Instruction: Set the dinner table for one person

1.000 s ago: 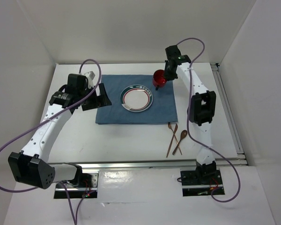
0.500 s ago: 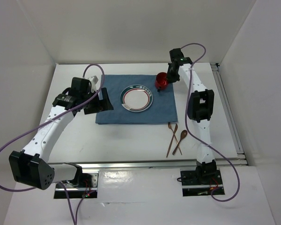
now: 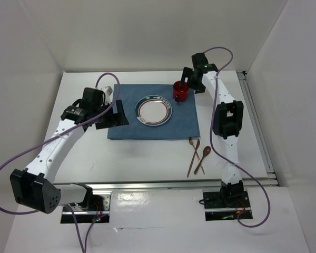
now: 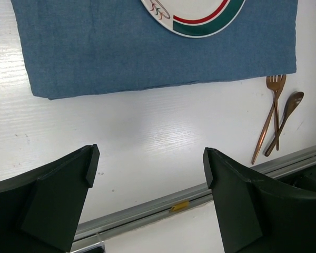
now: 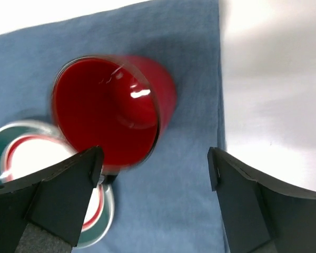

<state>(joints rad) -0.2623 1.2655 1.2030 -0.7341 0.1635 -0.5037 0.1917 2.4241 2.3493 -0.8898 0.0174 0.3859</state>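
A red cup stands on the far right corner of the blue placemat, just beyond the white plate with its red and green rim. My right gripper is open beside and above the cup, not gripping it. The right wrist view has the cup ahead of the open right gripper, near the left finger. My left gripper hovers open over the placemat's left edge with nothing in it, as the left wrist view of the left gripper confirms. The dinner table is white.
A copper fork and spoon lie crossed on the table, in front of the placemat's near right corner. The fork and spoon also appear near the aluminium rail at the table's front edge.
My right gripper has opened and let go of the red cup, which now stands on the placemat. The left arm has drifted slightly.
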